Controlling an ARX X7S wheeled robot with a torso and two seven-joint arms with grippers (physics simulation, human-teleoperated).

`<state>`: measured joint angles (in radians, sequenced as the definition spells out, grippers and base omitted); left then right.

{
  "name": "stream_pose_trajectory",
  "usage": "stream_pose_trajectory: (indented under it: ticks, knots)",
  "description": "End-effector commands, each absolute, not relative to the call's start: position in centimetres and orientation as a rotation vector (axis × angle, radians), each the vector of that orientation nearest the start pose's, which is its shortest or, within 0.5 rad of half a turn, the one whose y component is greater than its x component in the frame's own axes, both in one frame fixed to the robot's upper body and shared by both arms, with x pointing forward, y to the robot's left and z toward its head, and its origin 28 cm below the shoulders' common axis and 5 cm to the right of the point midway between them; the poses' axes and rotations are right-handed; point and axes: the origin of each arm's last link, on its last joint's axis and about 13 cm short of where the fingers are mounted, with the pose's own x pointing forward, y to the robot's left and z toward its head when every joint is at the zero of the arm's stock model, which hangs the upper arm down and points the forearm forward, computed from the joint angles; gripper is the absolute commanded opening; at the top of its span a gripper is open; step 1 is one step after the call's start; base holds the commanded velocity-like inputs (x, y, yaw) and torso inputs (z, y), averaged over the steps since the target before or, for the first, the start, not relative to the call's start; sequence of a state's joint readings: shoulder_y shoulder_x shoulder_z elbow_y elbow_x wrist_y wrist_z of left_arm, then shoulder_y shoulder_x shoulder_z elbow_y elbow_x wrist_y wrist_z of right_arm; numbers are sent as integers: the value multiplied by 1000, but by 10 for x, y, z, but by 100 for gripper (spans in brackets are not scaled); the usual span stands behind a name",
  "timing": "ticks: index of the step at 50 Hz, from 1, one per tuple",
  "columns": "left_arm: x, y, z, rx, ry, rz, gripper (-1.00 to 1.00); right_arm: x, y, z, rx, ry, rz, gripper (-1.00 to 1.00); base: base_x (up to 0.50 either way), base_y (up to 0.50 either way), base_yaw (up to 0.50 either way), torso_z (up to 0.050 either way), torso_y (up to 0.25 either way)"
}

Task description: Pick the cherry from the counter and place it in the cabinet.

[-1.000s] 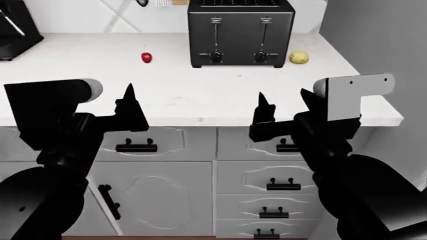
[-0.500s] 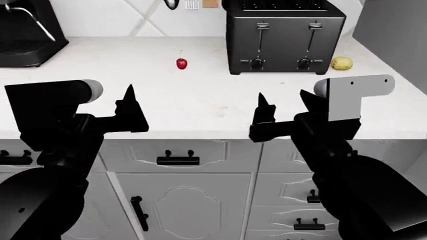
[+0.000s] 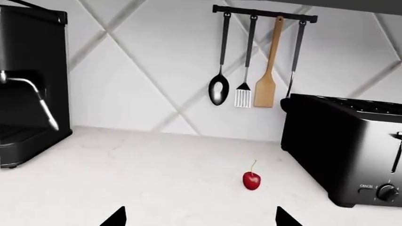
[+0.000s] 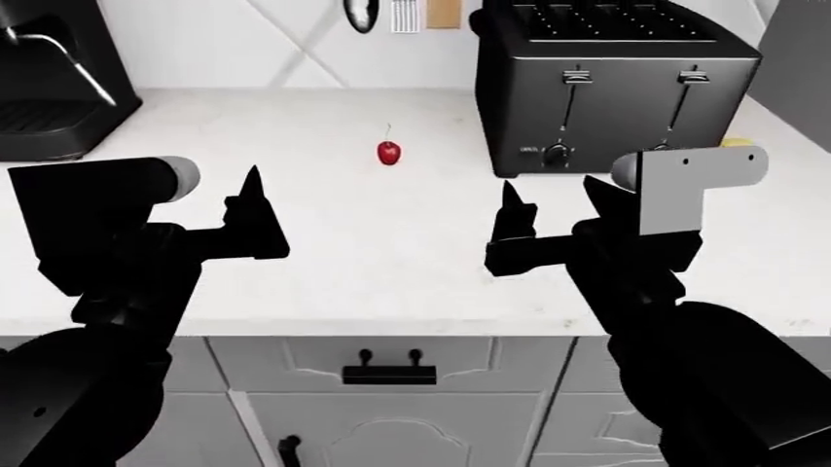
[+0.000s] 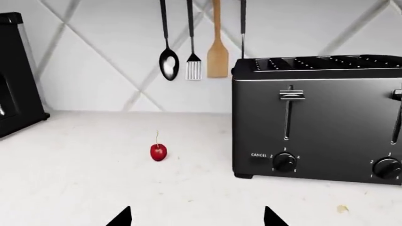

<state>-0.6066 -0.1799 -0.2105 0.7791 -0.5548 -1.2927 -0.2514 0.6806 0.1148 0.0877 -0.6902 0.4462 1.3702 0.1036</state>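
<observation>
The cherry [image 4: 388, 152], small, red and glossy with a thin stem, lies on the white counter [image 4: 338, 263] just left of the black toaster [image 4: 610, 88]. It also shows in the left wrist view [image 3: 251, 180] and the right wrist view [image 5: 158, 152]. My left gripper [image 4: 208, 190] [image 3: 199, 219] is open and empty, held over the counter's front, well short of the cherry. My right gripper [image 4: 555, 195] [image 5: 196, 219] is open and empty too, level with the left one. White cabinet fronts [image 4: 389, 428] sit below the counter edge.
A black coffee machine [image 4: 53, 78] stands at the back left. A spoon, a slotted turner and a wooden spatula [image 3: 266, 89] hang on a wall rail behind the cherry. A yellow-green fruit [image 4: 738, 142] peeks out right of the toaster. A drawer handle [image 4: 388, 370] is below.
The whole head view has shifted: cherry, toaster and coffee machine slid right and down in it and look nearer. Both grippers hold the same open pose.
</observation>
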Motion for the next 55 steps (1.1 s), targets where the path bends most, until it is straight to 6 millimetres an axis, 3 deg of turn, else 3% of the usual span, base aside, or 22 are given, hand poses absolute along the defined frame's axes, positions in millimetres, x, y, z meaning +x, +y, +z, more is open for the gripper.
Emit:
stream_pose_trajectory:
  ticks: [1, 19, 55]
  knots:
    - [233, 234, 221, -97, -104, -18, 100, 250, -104, 221, 55, 0, 193, 100, 324, 137, 0, 0, 0]
    - [231, 234, 220, -97, -103, -21, 100, 250, -104, 220, 56, 1, 194, 100, 327, 199, 0, 0, 1]
    - [234, 234, 221, -97, -103, -16, 100, 249, -103, 220, 57, 8, 199, 100, 308, 35, 0, 0, 1]
